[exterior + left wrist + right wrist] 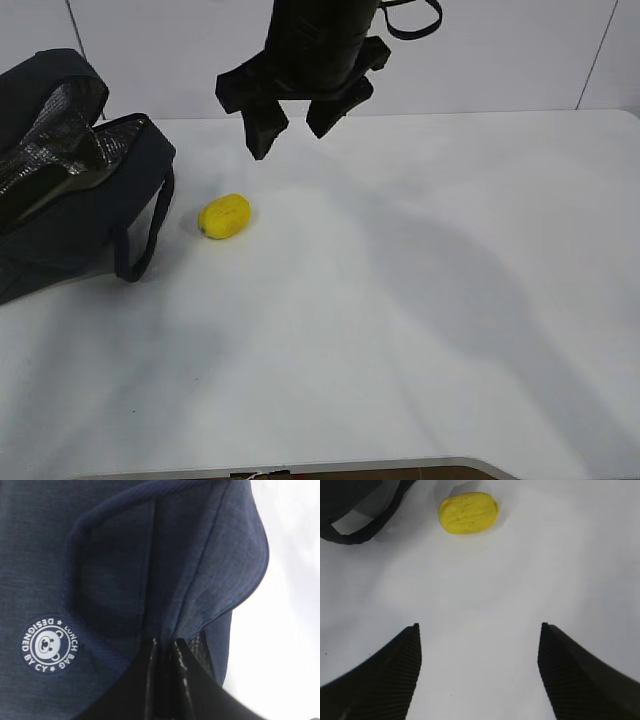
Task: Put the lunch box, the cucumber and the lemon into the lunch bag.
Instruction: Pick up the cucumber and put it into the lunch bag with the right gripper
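Note:
The yellow lemon lies on the white table just right of the navy lunch bag, whose mouth gapes and shows the foil lining. My right gripper hangs open and empty above and behind the lemon. In the right wrist view the lemon lies ahead of the open right gripper. My left gripper is shut on a fold of the lunch bag's fabric; it is out of the exterior view. The lunch box and the cucumber are out of view.
A loop handle of the bag hangs onto the table beside the lemon and shows in the right wrist view. The white table stretches right and forward. A white wall stands behind.

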